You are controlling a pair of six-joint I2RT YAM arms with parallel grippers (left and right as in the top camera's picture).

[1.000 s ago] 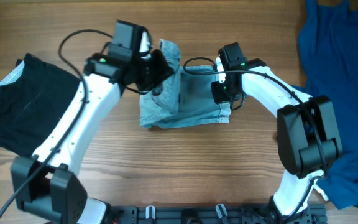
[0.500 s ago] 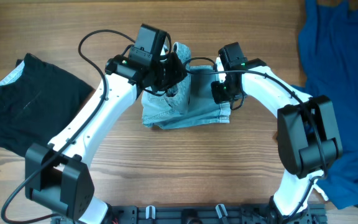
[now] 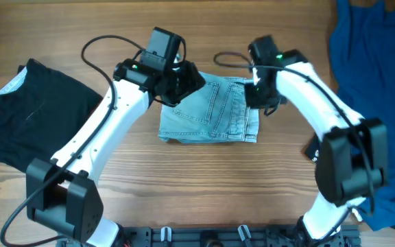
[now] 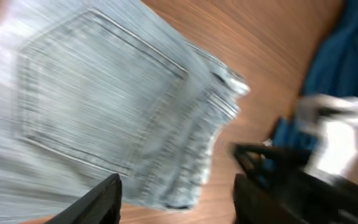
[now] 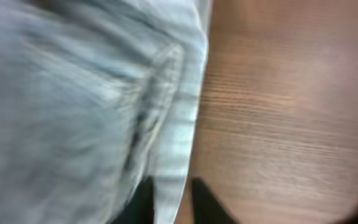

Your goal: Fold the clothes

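Note:
The clothes, pale blue denim shorts, lie folded flat on the wooden table between my two arms, back pocket up. My left gripper hovers over their upper left part. In the left wrist view it stands open with nothing between its fingers, above the pocket and waistband of the shorts. My right gripper is at the shorts' right edge. In the blurred right wrist view its jaws stand a little apart, and the edge of the shorts runs through the gap.
A black garment with a pale label lies at the left of the table. A dark blue cloth covers the right side and shows in the left wrist view. Bare wood lies in front of the shorts.
My left gripper carried the raised part of the shorts rightward, laid it flat and opened. My right gripper's jaws parted slightly and it shifted up and right along the shorts' edge.

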